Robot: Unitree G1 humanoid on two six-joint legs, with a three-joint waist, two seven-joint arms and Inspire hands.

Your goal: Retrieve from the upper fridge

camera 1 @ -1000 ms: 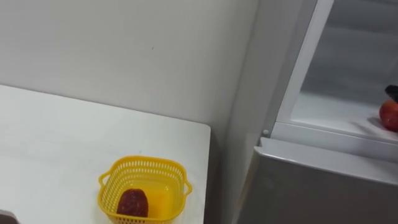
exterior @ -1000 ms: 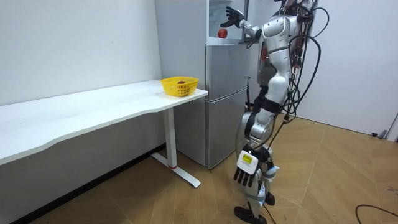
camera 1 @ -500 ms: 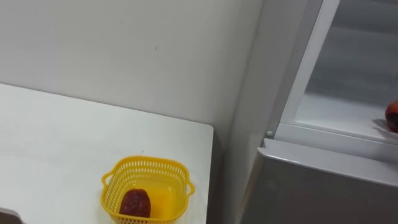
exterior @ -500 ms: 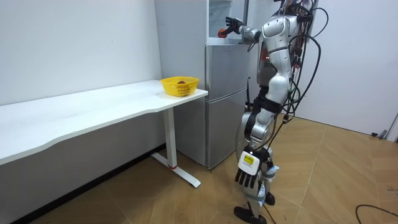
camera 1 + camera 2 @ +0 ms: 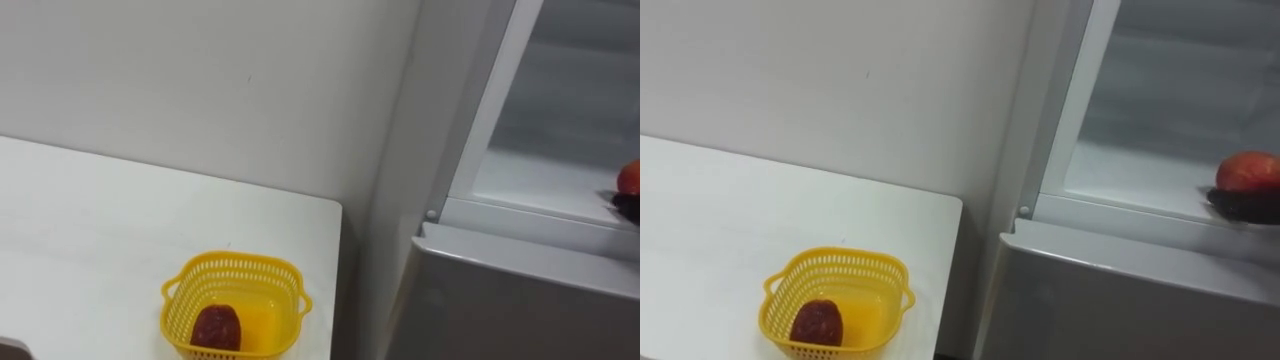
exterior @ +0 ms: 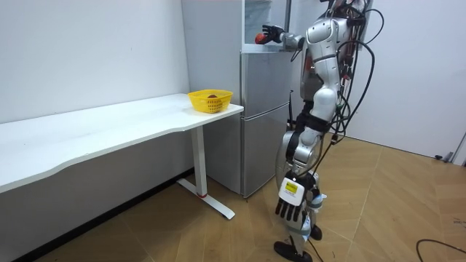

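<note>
Standing upright before a tall grey three-door fridge (image 6: pixel 263 116), facing it, and stretching the right hand (image 5: pixel 1243 206) up into the open upper compartment (image 5: pixel 1130 172).

Holding that hand lower than a second ago: back then hovering above the round red apple (image 5: pixel 1249 170) with fingers spread, half a second ago coming down towards it, now lying against the apple's lower front and touching it. Not possible to tell whether closing round the apple or merely resting against it.

Leaving the apple unmoved on the compartment's white floor, near the front edge, at the far right of both eye views.

Letting the left hand (image 6: pixel 289 209) hang low beside the leg as before, fingers loose and pointing down, holding nothing.

Looking from a slightly shifted head since then, so seeing everything slide a little in the eye views without any real move of the things.

Counting now:
- one red apple, up in the fridge;
- one yellow plastic lattice basket (image 5: pixel 236 259), sitting near the corner of one white table (image 5: pixel 100 220), close to the fridge;
- one dark red rounded fruit (image 5: pixel 215 327), lying inside that basket towards its left side.

Making two fruits in all, well apart.
</note>
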